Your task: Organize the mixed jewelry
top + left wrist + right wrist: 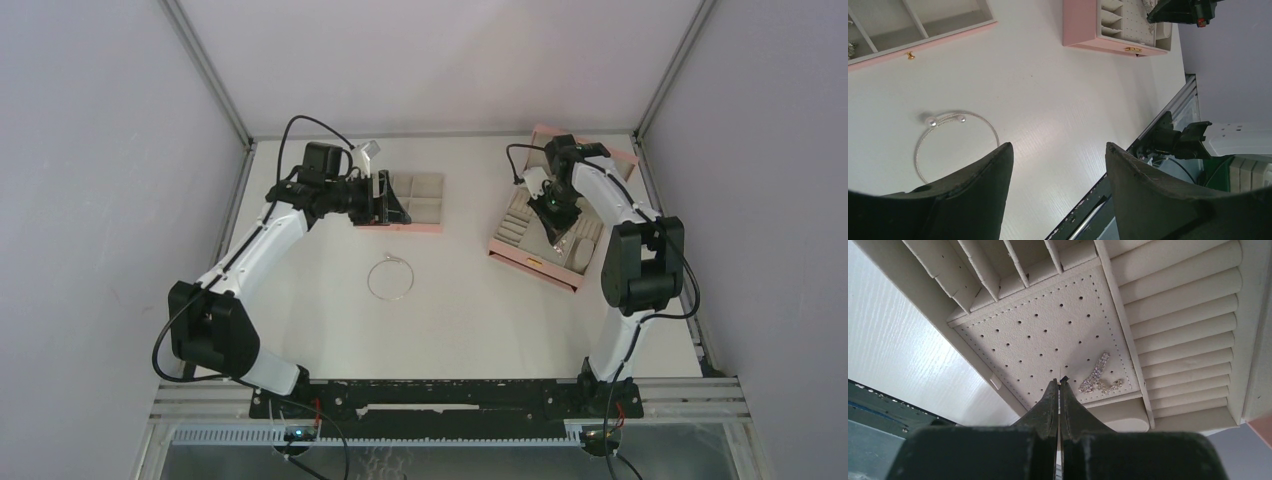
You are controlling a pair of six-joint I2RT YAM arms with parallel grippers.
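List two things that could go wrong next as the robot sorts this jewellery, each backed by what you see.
1. The shut right pincer hangs close beside the sparkly piece on the perforated panel; a sideways slip could knock it away.
2. The thin hoop lies flat on the table; the open left pincer may slide or bend it rather than lift it.

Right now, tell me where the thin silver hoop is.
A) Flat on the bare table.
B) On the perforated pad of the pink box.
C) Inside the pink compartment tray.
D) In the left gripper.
A: the hoop lies flat on the white table, untouched by the open left gripper and outside the pink tray.
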